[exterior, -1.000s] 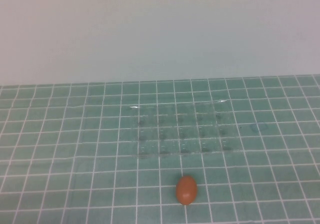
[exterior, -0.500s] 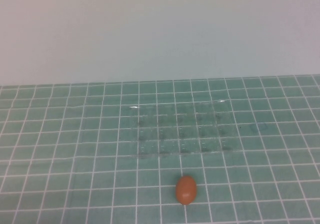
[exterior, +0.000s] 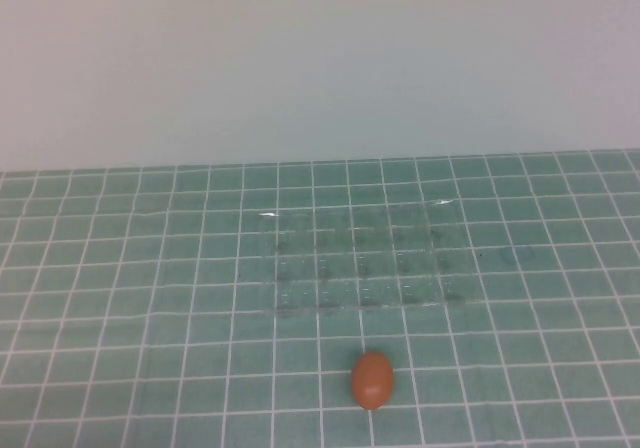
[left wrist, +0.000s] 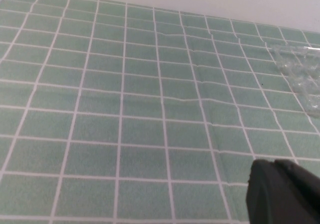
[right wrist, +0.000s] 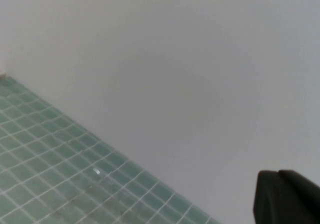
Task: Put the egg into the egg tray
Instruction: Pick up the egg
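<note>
The orange-brown egg (exterior: 372, 379) lies on the green grid mat near the front edge, just in front of the egg tray. The transparent egg tray (exterior: 365, 263) lies flat in the middle of the mat, with its cups showing faintly. Part of the tray also shows in the left wrist view (left wrist: 302, 71). Neither gripper shows in the high view. My left gripper (left wrist: 274, 161) hangs over bare mat, well apart from the tray, with its fingers together and nothing between them. My right gripper (right wrist: 277, 173) points at the white wall, fingers together and empty. The egg is out of both wrist views.
The green grid mat (exterior: 120, 298) covers the table up to a plain white wall (exterior: 320, 58) at the back. A faint round mark (exterior: 517, 255) lies on the mat to the right of the tray.
</note>
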`<action>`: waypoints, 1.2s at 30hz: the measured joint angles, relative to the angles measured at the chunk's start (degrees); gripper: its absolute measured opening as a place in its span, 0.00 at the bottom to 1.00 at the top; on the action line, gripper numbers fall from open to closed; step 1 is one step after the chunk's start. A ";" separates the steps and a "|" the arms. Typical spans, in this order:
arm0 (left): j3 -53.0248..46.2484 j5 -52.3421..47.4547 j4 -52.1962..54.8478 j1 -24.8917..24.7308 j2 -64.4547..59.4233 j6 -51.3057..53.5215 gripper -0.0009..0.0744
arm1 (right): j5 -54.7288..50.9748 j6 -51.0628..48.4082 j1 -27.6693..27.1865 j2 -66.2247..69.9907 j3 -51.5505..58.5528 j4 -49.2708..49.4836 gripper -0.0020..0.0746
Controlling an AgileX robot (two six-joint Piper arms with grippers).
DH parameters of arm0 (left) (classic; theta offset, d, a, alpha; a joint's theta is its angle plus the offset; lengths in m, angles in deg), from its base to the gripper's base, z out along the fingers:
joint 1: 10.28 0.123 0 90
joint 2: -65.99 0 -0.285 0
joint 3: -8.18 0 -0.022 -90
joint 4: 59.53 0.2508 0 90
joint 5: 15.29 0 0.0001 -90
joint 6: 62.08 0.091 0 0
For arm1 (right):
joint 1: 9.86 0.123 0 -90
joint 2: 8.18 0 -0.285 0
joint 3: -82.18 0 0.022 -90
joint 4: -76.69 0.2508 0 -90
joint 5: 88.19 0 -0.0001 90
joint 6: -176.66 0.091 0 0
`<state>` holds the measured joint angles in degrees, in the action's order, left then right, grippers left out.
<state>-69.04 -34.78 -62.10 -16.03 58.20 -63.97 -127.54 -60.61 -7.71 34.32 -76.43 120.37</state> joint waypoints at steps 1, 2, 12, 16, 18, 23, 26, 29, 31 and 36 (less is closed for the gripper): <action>0.00 0.00 0.00 0.00 0.00 0.00 0.01 | -0.97 -0.66 0.00 1.24 0.00 0.55 0.02; 0.00 0.00 0.00 0.00 0.00 0.00 0.01 | -1.74 -1.14 0.09 2.77 0.00 0.91 0.02; 0.00 0.00 0.00 0.00 0.00 0.00 0.01 | -2.96 -0.76 2.02 14.61 0.00 3.45 0.02; 0.00 0.00 0.00 0.00 0.00 0.00 0.01 | -5.98 2.14 2.12 18.33 0.00 3.45 0.02; 0.00 0.00 0.00 0.00 0.00 0.00 0.01 | -7.41 4.30 2.12 18.88 0.00 3.45 0.02; 0.00 0.00 0.00 0.00 0.00 0.00 0.01 | -9.09 15.21 2.12 18.88 0.00 0.11 0.02; 0.00 0.00 0.00 0.00 0.00 0.00 0.01 | -9.09 24.34 2.12 18.88 0.00 -6.27 0.02; 0.00 0.00 0.00 0.00 0.00 0.00 0.01 | -9.09 34.75 2.12 18.88 0.47 -14.82 0.02; -1.86 0.96 -0.01 -0.08 1.40 0.05 0.01 | -8.57 42.21 2.12 18.77 1.87 -19.65 0.02; 0.00 0.00 0.00 0.00 0.00 0.00 0.01 | -5.27 53.97 5.05 18.14 7.61 -26.28 0.02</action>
<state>-69.04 -34.78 -62.10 -16.03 58.20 -63.97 -132.81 -6.64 -2.65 52.46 -68.82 94.09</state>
